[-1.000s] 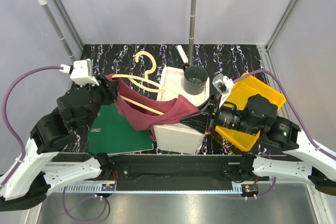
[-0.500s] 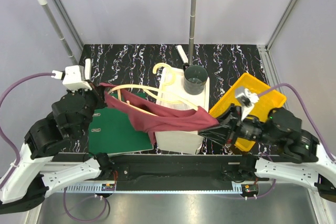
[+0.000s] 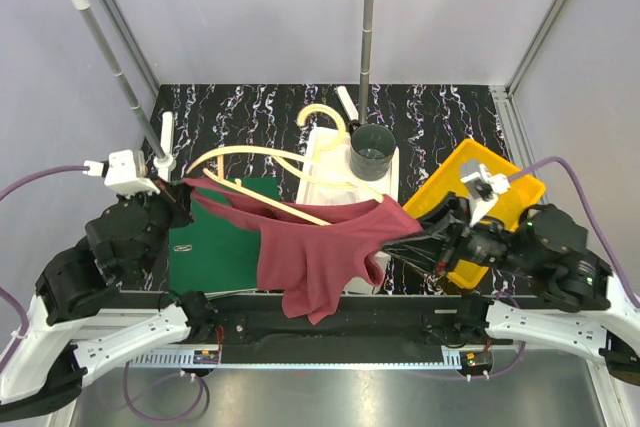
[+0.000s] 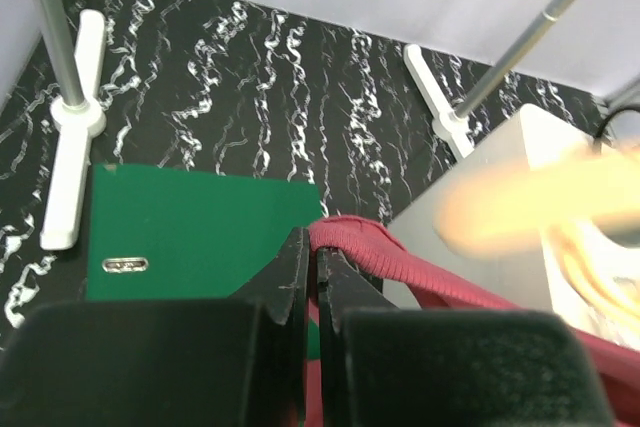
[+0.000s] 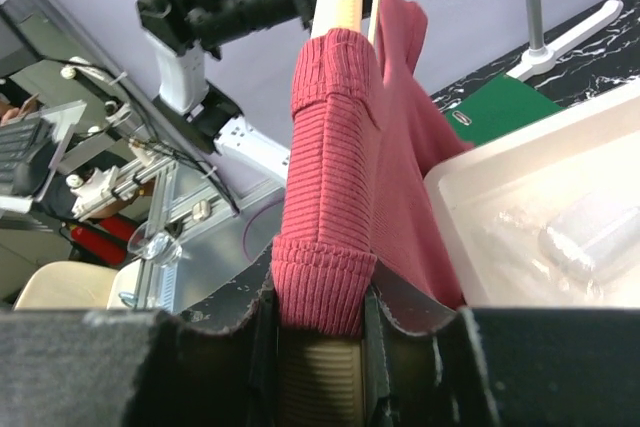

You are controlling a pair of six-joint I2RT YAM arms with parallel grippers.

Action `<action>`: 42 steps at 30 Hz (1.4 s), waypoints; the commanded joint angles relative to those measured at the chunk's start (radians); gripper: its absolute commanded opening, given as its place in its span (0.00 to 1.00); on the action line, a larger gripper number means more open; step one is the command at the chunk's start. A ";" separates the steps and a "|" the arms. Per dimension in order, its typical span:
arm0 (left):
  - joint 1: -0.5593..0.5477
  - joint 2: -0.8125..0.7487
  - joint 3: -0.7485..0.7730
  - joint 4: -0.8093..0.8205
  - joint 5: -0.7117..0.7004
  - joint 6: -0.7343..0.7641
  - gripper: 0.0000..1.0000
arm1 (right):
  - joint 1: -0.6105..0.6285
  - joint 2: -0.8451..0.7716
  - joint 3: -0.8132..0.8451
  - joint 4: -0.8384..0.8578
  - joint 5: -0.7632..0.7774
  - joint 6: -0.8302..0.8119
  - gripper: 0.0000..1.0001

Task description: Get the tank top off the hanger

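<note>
Over the last second both arms have drawn apart. The left hand has gone back toward its own corner and the right hand back over the yellow tray. The tank top, which lay bunched across the white bin, now spans between them, its body sagging over the near edge of the table. The hanger's hook still points up the table, close by the bin. The left hand was still part open a second ago.

The left hand is now clenched on a narrow strap, and its wrist view shows the red cord pinched between the fingers. The right hand grasps a ribbed edge of the cloth, with the hanger's wooden arm running into that same fold.

I judge this the stripping step, about halfway: the cloth is taut, but the hanger remains threaded through it, lifted above the green mat. Next I'd have to work one shoulder off its hanger end. That needs slack on one side rather than more pull, or the wood just rides along.
</note>
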 commanded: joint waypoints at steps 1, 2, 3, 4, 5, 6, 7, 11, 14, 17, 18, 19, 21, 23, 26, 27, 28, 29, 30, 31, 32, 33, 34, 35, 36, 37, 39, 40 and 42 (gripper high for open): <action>0.007 -0.062 -0.025 0.015 0.039 -0.054 0.00 | 0.006 0.133 0.094 0.172 0.060 -0.029 0.00; 0.007 -0.071 -0.028 0.017 0.044 -0.052 0.00 | 0.004 0.161 0.123 0.187 0.073 -0.034 0.00; 0.007 -0.085 -0.031 0.015 0.051 -0.052 0.00 | 0.006 0.211 0.139 0.196 0.079 -0.040 0.00; 0.007 -0.092 -0.032 0.014 0.061 -0.051 0.00 | 0.006 0.238 0.154 0.205 0.089 -0.053 0.00; 0.007 -0.097 -0.032 0.012 0.067 -0.051 0.00 | 0.004 0.262 0.186 0.209 0.118 -0.060 0.00; 0.007 -0.108 -0.034 0.004 0.071 -0.051 0.01 | 0.006 0.306 0.203 0.212 0.134 -0.066 0.00; 0.007 -0.114 -0.026 0.000 0.090 -0.051 0.07 | 0.004 0.328 0.219 0.215 0.136 -0.072 0.00; 0.007 -0.148 -0.005 -0.002 0.205 -0.044 0.70 | 0.004 0.426 0.300 0.227 0.221 -0.098 0.00; 0.007 -0.171 0.024 0.013 0.303 -0.057 0.82 | 0.004 0.497 0.332 0.236 0.244 -0.127 0.00; 0.005 -0.178 0.034 0.082 0.409 -0.080 0.86 | 0.004 0.557 0.338 0.262 0.254 -0.144 0.00; 0.007 -0.177 0.026 0.139 0.435 -0.089 0.86 | 0.006 0.583 0.335 0.273 0.254 -0.152 0.00; 0.007 -0.171 0.021 0.170 0.477 -0.112 0.86 | 0.004 0.595 0.332 0.296 0.254 -0.156 0.00; 0.007 -0.140 0.005 0.268 0.508 -0.132 0.86 | 0.004 0.632 0.325 0.319 0.255 -0.165 0.00; 0.007 -0.091 0.004 0.317 0.525 -0.158 0.83 | 0.004 0.655 0.322 0.353 0.254 -0.172 0.00; 0.007 -0.015 0.035 0.380 0.510 -0.170 0.81 | 0.004 0.696 0.325 0.383 0.246 -0.184 0.00; 0.007 0.001 0.044 0.418 0.504 -0.166 0.81 | 0.006 0.713 0.325 0.388 0.241 -0.185 0.00; 0.007 0.016 0.049 0.434 0.484 -0.155 0.80 | 0.004 0.721 0.326 0.391 0.238 -0.187 0.00; 0.005 0.045 0.056 0.451 0.467 -0.152 0.79 | 0.006 0.727 0.325 0.391 0.229 -0.189 0.00; 0.007 0.056 0.066 0.455 0.449 -0.152 0.77 | 0.004 0.735 0.325 0.390 0.229 -0.187 0.00; 0.007 0.064 0.066 0.464 0.418 -0.156 0.76 | 0.006 0.738 0.322 0.428 0.226 -0.189 0.00; 0.007 0.073 0.064 0.478 0.409 -0.159 0.74 | 0.006 0.738 0.315 0.433 0.222 -0.187 0.00; 0.007 0.075 0.057 0.506 0.401 -0.167 0.72 | 0.004 0.742 0.312 0.437 0.218 -0.189 0.00; 0.007 0.076 0.049 0.521 0.389 -0.184 0.70 | 0.004 0.746 0.309 0.445 0.214 -0.189 0.00; 0.007 0.079 0.041 0.546 0.384 -0.193 0.68 | 0.006 0.749 0.306 0.449 0.212 -0.190 0.00; 0.007 0.081 0.037 0.546 0.366 -0.208 0.66 | 0.004 0.752 0.305 0.452 0.209 -0.190 0.00; 0.007 0.088 0.038 0.544 0.358 -0.215 0.66 | 0.006 0.752 0.302 0.460 0.206 -0.189 0.00; 0.005 0.102 0.037 0.535 0.331 -0.238 0.64 | 0.004 0.756 0.300 0.466 0.202 -0.189 0.00; 0.007 0.104 0.034 0.535 0.320 -0.244 0.63 | 0.004 0.758 0.299 0.471 0.195 -0.190 0.00; 0.007 0.110 0.024 0.552 0.289 -0.245 0.61 | 0.006 0.761 0.299 0.472 0.188 -0.195 0.00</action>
